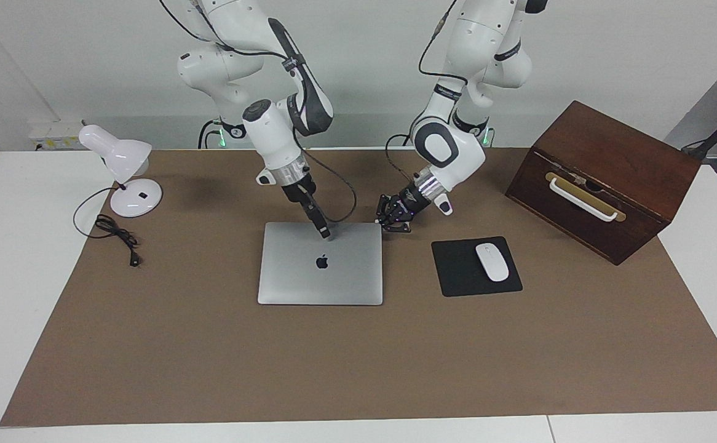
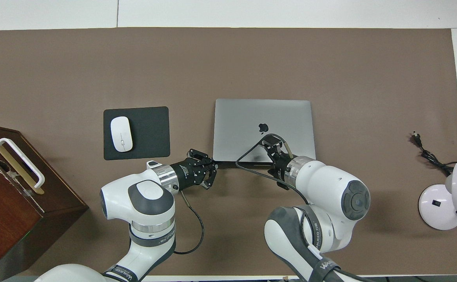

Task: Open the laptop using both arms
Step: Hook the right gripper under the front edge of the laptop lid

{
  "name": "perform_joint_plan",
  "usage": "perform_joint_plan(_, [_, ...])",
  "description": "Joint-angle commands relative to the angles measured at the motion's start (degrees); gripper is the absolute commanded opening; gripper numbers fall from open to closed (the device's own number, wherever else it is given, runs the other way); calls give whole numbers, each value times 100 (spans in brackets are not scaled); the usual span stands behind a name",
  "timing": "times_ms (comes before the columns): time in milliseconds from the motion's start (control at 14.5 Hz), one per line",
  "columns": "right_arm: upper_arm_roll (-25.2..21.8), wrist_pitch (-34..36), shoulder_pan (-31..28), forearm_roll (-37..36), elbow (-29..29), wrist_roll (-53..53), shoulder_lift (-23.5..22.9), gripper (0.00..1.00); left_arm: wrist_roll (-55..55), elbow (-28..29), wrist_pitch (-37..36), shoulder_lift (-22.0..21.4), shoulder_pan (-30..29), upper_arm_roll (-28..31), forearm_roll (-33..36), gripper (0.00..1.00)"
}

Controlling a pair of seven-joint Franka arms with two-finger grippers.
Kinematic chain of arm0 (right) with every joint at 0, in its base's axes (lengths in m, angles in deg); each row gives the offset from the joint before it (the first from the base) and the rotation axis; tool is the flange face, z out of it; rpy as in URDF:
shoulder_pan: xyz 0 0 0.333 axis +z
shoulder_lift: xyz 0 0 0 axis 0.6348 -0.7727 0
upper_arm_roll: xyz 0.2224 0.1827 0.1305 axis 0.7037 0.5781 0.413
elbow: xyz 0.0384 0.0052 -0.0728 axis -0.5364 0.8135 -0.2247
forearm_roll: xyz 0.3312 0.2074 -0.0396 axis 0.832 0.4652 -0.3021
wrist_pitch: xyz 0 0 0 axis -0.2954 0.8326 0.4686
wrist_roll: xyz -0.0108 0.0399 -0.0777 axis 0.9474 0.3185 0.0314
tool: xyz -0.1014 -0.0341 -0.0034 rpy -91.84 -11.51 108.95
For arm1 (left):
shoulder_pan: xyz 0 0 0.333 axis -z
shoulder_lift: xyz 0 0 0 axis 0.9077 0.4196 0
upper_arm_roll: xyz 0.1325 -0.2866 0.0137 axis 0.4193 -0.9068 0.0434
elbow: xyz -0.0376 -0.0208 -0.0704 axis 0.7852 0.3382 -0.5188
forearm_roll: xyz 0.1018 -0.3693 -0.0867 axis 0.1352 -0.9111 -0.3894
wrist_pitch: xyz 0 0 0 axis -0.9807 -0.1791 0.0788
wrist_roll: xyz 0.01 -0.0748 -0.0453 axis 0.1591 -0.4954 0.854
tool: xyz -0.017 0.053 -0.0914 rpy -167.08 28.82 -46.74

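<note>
The silver-grey laptop [image 1: 334, 277] lies on the brown mat with its lid slightly raised at the edge nearest the robots, its apple logo up; it also shows in the overhead view [image 2: 248, 125]. My right gripper [image 1: 324, 232] points down with its tips on the lid, between the logo and the edge nearest the robots, fingers spread; it shows in the overhead view [image 2: 272, 141] too. My left gripper [image 1: 387, 221] is low at the mat, at the laptop's corner nearest the robots toward the left arm's end, fingers spread; it also shows in the overhead view [image 2: 213, 172].
A black mouse pad [image 1: 457, 271] with a white mouse [image 1: 492, 261] lies beside the laptop toward the left arm's end. A wooden box [image 1: 604, 178] with a white handle stands past it. A white desk lamp [image 1: 125, 166] and its cord [image 1: 115, 234] are at the right arm's end.
</note>
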Motion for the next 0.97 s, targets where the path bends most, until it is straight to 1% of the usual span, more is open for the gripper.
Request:
perform_joint_plan(0, [12,-125,3,169,-25,122,-23,100,-138,-150,153,123,117,65,-199,0])
perform_joint_plan(276, [12,-143,3,169,-77,148,-67,100,-138,-317,215,290,117,65,-225,0])
perform_joint_plan(690, [4,-345,-49,169,-165,315,-173,100,-147,-378,224,343,125,56,-225,0])
perform_joint_plan(897, [4,-345,-93,169,-200,455,-182,100,-391,-484,241,615,125,56,-260,0])
